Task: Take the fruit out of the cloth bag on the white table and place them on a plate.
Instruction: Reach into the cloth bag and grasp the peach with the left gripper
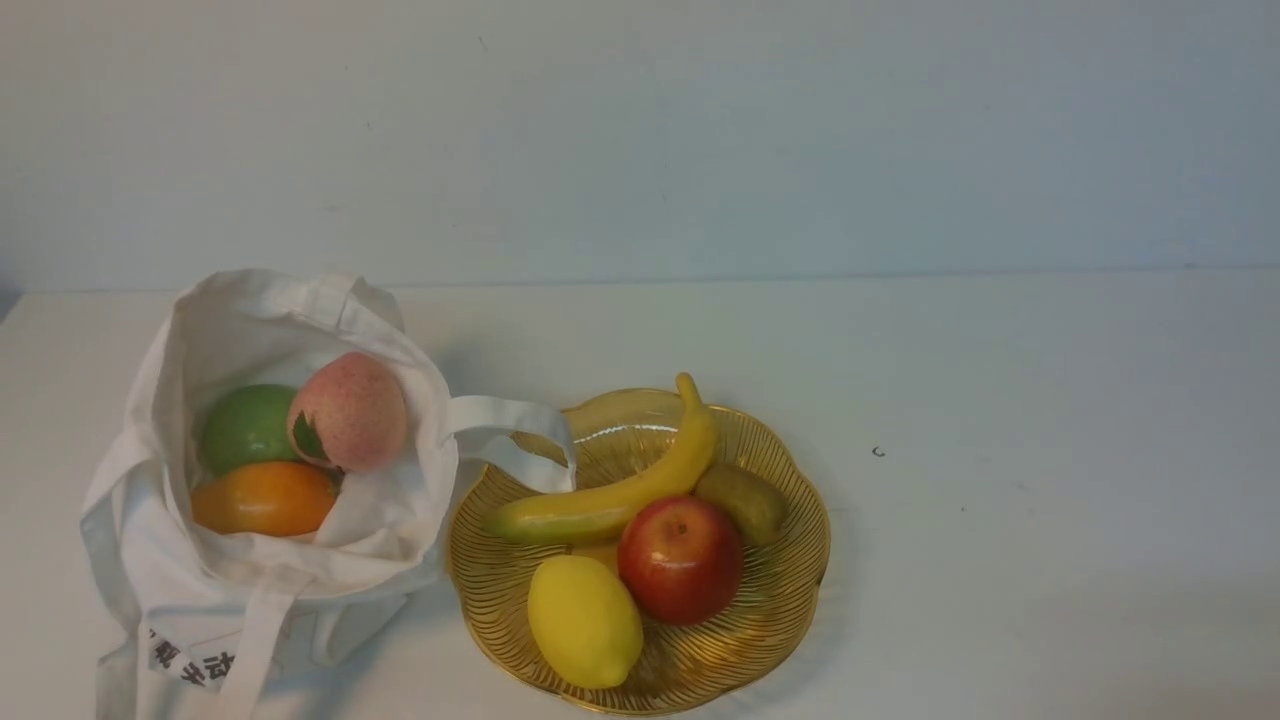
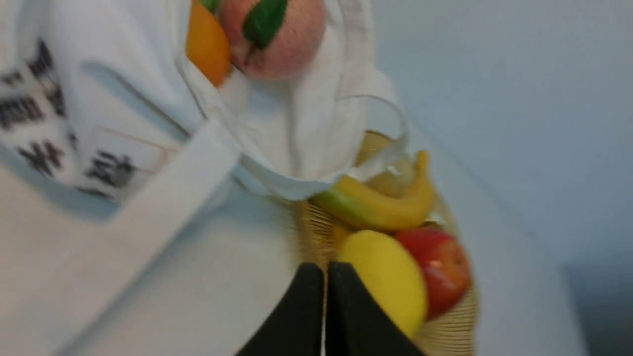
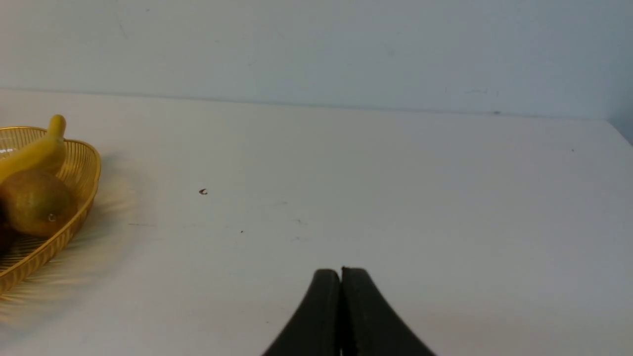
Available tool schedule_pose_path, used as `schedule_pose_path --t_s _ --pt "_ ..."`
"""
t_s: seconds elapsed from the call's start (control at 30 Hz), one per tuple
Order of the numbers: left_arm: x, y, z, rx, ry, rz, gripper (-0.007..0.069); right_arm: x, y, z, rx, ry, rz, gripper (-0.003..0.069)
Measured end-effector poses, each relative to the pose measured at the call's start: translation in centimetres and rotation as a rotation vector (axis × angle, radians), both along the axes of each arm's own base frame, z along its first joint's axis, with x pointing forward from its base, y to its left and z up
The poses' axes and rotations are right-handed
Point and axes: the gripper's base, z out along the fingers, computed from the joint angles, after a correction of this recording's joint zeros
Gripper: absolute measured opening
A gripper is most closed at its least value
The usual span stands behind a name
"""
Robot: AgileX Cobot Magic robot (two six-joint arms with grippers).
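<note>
White surface (image 1: 1000,560) beneath all. Cloth bag (image 1: 150,400) left of plate (image 1: 800,590), strap lying over rim: lift clear of it. Peach (image 1: 350,415) in bag mouth, uppermost; likely first. Left hand (image 2: 326,269), right hand (image 3: 341,274) closed, empty: spread left wide before descending.

One bag (image 1: 400,555), one plate (image 1: 740,660), seven fruits (image 1: 347,412) in all

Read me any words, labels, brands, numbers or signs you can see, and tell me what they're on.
Cloth bag: black printed characters near its bottom edge, folded and blurred, not legible enough to quote.
No other lettering shows.
</note>
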Motion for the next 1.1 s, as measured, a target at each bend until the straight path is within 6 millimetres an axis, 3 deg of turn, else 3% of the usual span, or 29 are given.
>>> schedule_pose_path --t_s 0.1,0.33,0.5,0.6,0.67,0.73,0.77,0.83,1.0,1.1 --pt "0.0 -0.2 0.4 -0.117 -0.003 0.001 -0.0006 0.0 0.0 0.0 0.000 0.000 0.000 -0.0015" --pt "0.2 0.1 0.8 -0.081 -0.069 0.023 -0.0006 0.0 0.0 0.0 0.000 0.000 0.000 -0.0015" --pt "0.4 0.6 1.9 -0.174 -0.145 0.096 -0.0006 0.0 0.0 0.0 0.000 0.000 0.000 -0.0015" --pt "-0.1 0.2 4.3 -0.118 -0.195 0.031 -0.0006 0.0 0.0 0.0 0.000 0.000 0.000 -0.0015" --pt "-0.1 -0.3 7.0 -0.010 -0.208 -0.036 -0.0007 0.0 0.0 0.0 0.000 0.000 0.000 -0.0015" --pt "0.2 -0.5 8.1 0.045 -0.190 -0.067 -0.0007 0.0 0.0 0.0 0.000 0.000 0.000 -0.0015" --pt "1.2 -1.0 9.6 0.155 -0.109 -0.139 -0.0007 0.0 0.0 0.0 0.000 0.000 0.000 -0.0015" --pt "2.6 -1.5 10.5 0.261 0.029 -0.233 -0.0007 0.0 0.0 0.0 0.000 0.000 0.000 -0.0015" --pt "7.6 -1.3 10.9 0.564 0.452 -0.441 -0.0007 0.0 0.0 0.0 0.000 0.000 0.000 -0.0015" --pt "11.7 -0.6 11.5 0.732 0.571 -0.475 -0.0007 0.0 0.0 0.0 0.000 0.000 0.000 -0.0015"
